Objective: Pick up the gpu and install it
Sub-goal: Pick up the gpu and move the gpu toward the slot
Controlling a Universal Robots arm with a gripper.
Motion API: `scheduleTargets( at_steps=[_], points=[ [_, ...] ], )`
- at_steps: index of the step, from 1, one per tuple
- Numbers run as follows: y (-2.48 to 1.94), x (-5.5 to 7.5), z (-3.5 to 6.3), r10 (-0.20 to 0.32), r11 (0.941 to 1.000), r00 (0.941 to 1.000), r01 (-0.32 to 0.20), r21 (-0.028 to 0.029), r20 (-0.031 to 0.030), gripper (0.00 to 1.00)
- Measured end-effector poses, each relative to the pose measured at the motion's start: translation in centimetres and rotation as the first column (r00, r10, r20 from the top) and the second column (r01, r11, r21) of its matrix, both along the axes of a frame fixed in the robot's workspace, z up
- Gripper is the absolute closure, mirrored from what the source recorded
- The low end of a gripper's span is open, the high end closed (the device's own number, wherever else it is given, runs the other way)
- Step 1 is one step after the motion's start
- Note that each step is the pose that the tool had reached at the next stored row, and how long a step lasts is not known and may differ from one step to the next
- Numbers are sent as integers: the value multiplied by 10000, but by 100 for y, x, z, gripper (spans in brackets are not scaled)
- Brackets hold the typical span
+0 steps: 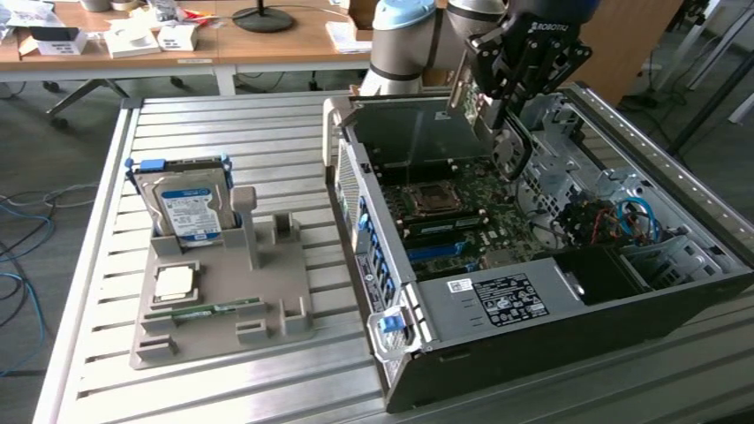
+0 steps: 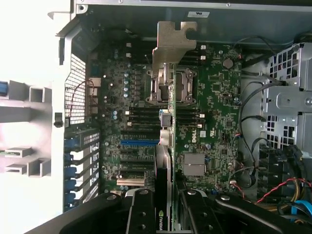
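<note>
My pincer (image 2: 167,197) is clamped on the gpu (image 2: 169,122), a thin, green circuit card with a black fan cooler and a silver metal end bracket (image 2: 173,44). In the wrist view, the black fingers (image 2: 141,212) press on both flat faces of the card, which I see edge-on, with the bracket at the end away from my grip.

I hold the card in the air over the open, dark metal computer case (image 1: 518,300). Beneath it lies the green motherboard (image 2: 214,107). The card's edge crosses the metal-framed processor socket (image 2: 155,90) and runs past a blue expansion slot (image 2: 139,142); it is seated in none of the slots.

In the exterior view, the case lies on its side on the grey slatted metal desk (image 1: 236,124). To the exterior view's left stands a grey plastic holder (image 1: 277,300), carrying an upright silver hard drive with a blue label (image 1: 189,208), a square silver processor chip (image 1: 175,283) and a narrow green memory stick (image 1: 218,311).
</note>
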State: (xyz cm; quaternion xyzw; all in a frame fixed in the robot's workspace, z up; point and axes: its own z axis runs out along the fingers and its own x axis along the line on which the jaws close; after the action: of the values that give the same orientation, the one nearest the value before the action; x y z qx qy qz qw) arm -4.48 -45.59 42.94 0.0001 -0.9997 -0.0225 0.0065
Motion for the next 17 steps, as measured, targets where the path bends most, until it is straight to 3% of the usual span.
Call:
scheduleTargets(
  at_steps=[11,17],
  points=[
    [0,300,-30,21,10000,10000,-21,0,0,74],
    [1,326,-32,24,10000,10000,-24,1,0,74]
  ],
)
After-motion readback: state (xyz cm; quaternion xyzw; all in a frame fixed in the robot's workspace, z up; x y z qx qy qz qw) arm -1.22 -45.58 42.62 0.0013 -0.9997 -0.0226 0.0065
